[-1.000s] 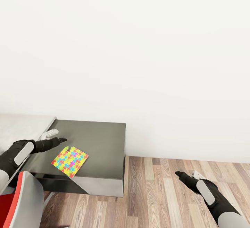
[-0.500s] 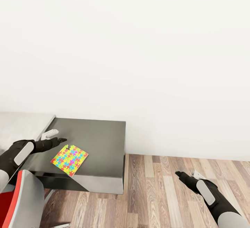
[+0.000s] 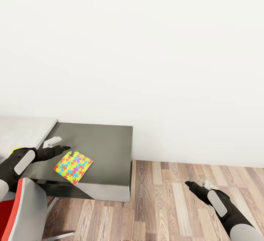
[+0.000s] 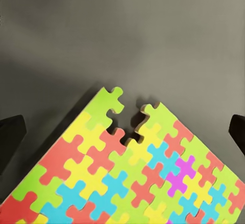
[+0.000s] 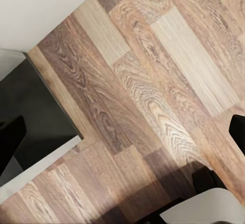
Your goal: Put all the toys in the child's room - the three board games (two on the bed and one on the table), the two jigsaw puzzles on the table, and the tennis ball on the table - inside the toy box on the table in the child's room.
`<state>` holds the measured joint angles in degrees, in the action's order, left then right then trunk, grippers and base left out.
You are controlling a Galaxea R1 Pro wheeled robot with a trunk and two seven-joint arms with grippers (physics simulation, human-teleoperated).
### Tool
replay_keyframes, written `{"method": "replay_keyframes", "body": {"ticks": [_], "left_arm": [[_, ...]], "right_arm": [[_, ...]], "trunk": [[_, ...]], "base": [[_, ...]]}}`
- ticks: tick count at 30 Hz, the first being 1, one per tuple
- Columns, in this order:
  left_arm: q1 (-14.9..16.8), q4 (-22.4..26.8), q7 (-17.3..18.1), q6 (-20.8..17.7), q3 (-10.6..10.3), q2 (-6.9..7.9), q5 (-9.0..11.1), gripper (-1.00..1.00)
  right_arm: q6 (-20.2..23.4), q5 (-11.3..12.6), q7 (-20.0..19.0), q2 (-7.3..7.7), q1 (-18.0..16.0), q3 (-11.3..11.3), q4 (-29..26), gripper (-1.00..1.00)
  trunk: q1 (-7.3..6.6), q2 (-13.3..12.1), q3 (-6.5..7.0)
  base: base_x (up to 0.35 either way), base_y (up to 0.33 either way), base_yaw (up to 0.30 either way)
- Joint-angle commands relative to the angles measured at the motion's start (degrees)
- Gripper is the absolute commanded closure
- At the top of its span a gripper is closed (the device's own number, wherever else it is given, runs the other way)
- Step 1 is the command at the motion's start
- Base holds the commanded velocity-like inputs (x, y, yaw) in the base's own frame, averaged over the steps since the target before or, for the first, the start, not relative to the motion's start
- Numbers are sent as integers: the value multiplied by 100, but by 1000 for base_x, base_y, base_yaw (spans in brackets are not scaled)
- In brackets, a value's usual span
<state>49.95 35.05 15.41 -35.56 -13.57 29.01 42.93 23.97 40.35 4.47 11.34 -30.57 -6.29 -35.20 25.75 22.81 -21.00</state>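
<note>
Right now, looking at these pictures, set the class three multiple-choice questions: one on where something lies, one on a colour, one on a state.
1. Where does the jigsaw puzzle lie?
A. on the wooden floor
B. on the dark grey side unit
C. on the red chair

2. What colour is the floor under the right hand?
A. brown wood
B. white tile
C. blue carpet

3. What state is the left hand in?
A. shut on the puzzle
B. shut on a ball
C. open, holding nothing

Answers:
1 B: the bright sheet rests flat on the dark grey top.
2 A: brown planks run under that hand.
3 C: the left wrist view shows its fingers spread apart, with the puzzle lying between them, untouched.
</note>
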Motion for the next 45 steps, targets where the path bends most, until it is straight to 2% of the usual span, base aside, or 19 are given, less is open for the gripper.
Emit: {"method": "replay_keyframes", "body": {"ticks": [1, 7, 13, 45], "left_arm": [[6, 1, 14, -11, -24, 10, 13, -100], [6, 1, 84, -20, -23, 25, 9, -100], [6, 2, 342, -21, -24, 43, 6, -100], [6, 1, 384, 5, -22, 52, 7, -100]], "right_arm": [[29, 61, 45, 0, -2, -4, -14, -100], [27, 61, 47, 0, -2, 56, -14, -100], [21, 61, 55, 3, -2, 270, -14, -100], [20, 61, 59, 0, -2, 304, -14, -100]], "trunk": [[3, 11, -20], [3, 11, -75], [3, 11, -131], [3, 11, -428]], "base": [[0, 0, 0], [0, 0, 0], [0, 0, 0], [0, 0, 0]]}}
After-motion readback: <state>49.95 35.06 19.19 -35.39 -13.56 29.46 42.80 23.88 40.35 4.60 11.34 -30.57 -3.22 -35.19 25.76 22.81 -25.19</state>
